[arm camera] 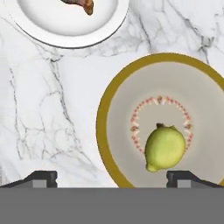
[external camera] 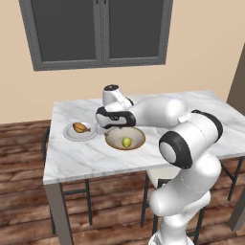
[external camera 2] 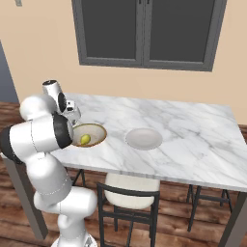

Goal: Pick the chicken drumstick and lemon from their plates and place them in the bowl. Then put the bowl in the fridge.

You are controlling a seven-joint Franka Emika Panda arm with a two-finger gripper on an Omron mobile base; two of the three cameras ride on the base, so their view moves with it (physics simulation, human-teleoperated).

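The yellow-green lemon lies inside the tan-rimmed bowl, a little off its centre. It also shows as the lemon in the bowl near the table's front. My gripper hangs open over the bowl's left rim, nothing between its fingers. From the base it is the gripper just above the bowl. The chicken drumstick rests on the left plate; in the hand view the drumstick sits at the top edge. The second plate is bare. The fridge is out of view.
The marble table stands under a dark window, with chairs tucked beneath it. One chair stands at the near edge. My arm reaches across the table's middle. The wood floor surrounds the table.
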